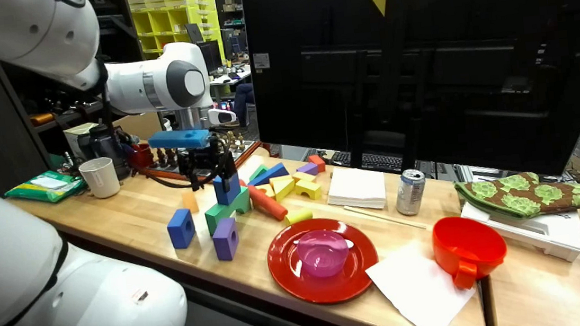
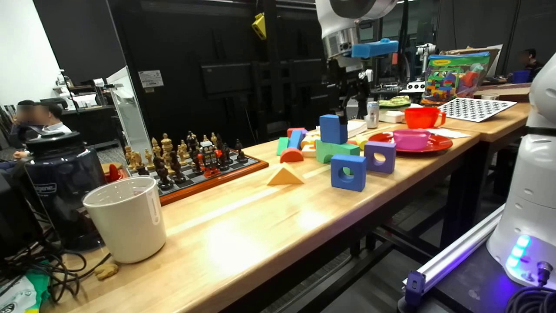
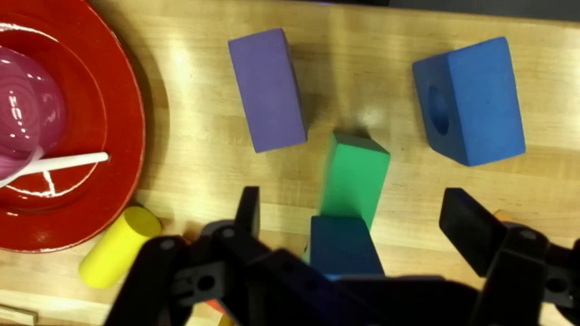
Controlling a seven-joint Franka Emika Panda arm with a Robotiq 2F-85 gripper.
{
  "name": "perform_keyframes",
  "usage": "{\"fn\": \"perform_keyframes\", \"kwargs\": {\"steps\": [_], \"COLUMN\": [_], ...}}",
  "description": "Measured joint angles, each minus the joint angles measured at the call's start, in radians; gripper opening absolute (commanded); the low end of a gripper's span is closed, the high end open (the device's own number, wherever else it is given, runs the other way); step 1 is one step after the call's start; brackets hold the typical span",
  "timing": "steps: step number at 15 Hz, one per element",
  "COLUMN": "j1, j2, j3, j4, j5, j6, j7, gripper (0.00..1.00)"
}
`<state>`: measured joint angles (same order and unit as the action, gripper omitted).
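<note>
My gripper (image 3: 358, 213) is open, its black fingers (image 3: 469, 231) spread wide. Between them, with a gap on either side, stands a plain blue block (image 3: 344, 244); its lower part in the wrist view is hidden by the gripper. In both exterior views this blue block (image 2: 331, 129) rests upright on a green arch block (image 2: 332, 151), and the gripper (image 1: 211, 184) is right at its top. Closer to the table's front edge stand a purple block (image 1: 226, 238) and another blue block (image 1: 181, 228), each with a round hole.
A red plate (image 1: 284, 270) holds a pink bowl (image 1: 322, 253) and a white spoon (image 3: 72, 162). Near it lie a yellow cylinder (image 3: 113, 253) and a red cylinder (image 1: 267, 202). An orange triangle (image 2: 285, 174), a chessboard (image 2: 186, 189) and a white cup (image 2: 130, 226) are on another side.
</note>
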<state>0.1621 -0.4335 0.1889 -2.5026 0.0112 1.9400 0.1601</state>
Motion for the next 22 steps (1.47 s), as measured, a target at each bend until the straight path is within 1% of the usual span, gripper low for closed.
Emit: {"fn": "perform_keyframes", "kwargs": {"steps": [3,7,9,11,15,19,22], "j1": [0.013,0.028,0.028,0.028,0.021,0.02,0.02], "j2": [-0.072,-0.151,-0.182,-0.202,-0.191,-0.153,-0.113], "j3": [-0.017,-0.038,-0.043,-0.055,-0.09,-0.144,-0.177], "j4": [-0.078,-0.184,-0.235,-0.28,-0.286,-0.286,-0.286], "j5": [0.023,0.017,-0.005,-0.042,-0.126,-0.136,-0.134], "j6": [-0.015,-0.014,0.007,0.055,0.153,0.229,0.257], "j7": [-0.085,-0.202,-0.249,-0.291,-0.355,-0.444,-0.492], "gripper": [1.0,1.0,1.0,1.0,1.0,1.0,1.0]}}
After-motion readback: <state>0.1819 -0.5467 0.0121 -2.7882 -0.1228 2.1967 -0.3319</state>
